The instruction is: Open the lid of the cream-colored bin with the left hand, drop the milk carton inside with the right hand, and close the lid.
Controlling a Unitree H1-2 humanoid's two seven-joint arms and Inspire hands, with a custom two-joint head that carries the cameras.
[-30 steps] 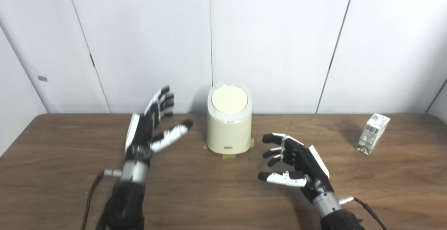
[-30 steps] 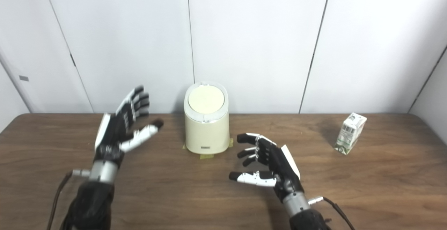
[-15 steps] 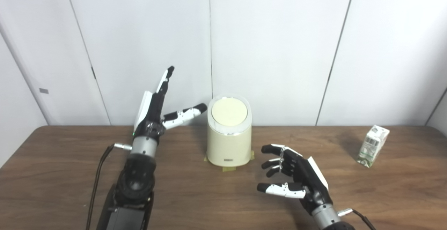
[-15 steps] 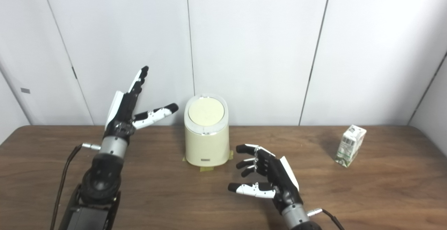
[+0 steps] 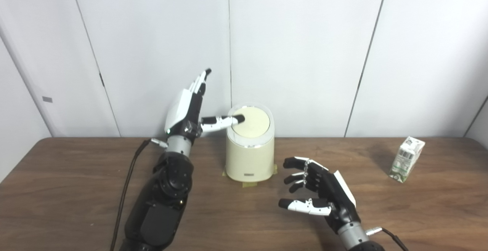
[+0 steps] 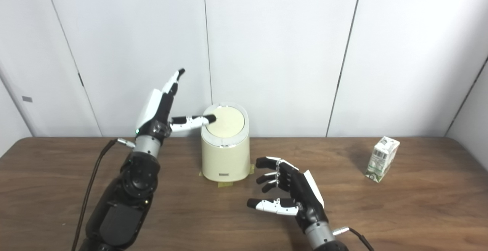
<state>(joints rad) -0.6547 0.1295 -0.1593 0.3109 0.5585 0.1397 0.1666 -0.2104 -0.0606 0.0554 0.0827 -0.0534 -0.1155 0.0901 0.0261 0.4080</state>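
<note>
While your left hand (image 5: 187,108) reached its thumb over the closed lid (image 5: 251,116), fingers spread, your empty, loosely curled right hand (image 5: 324,194) sat well apart from the milk carton (image 5: 406,159).

A cream-colored plastic bin (image 5: 249,155) is showing a paler round lid (image 5: 251,121); right of the bin, a white-and-green milk carton (image 5: 406,159) is displaying dark print.

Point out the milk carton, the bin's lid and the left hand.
milk carton (image 5: 406,159), left eye view, its front face.
lid (image 5: 252,122), left eye view, centre of the cream disc.
left hand (image 6: 156,113), right eye view, back of the hand.
</note>
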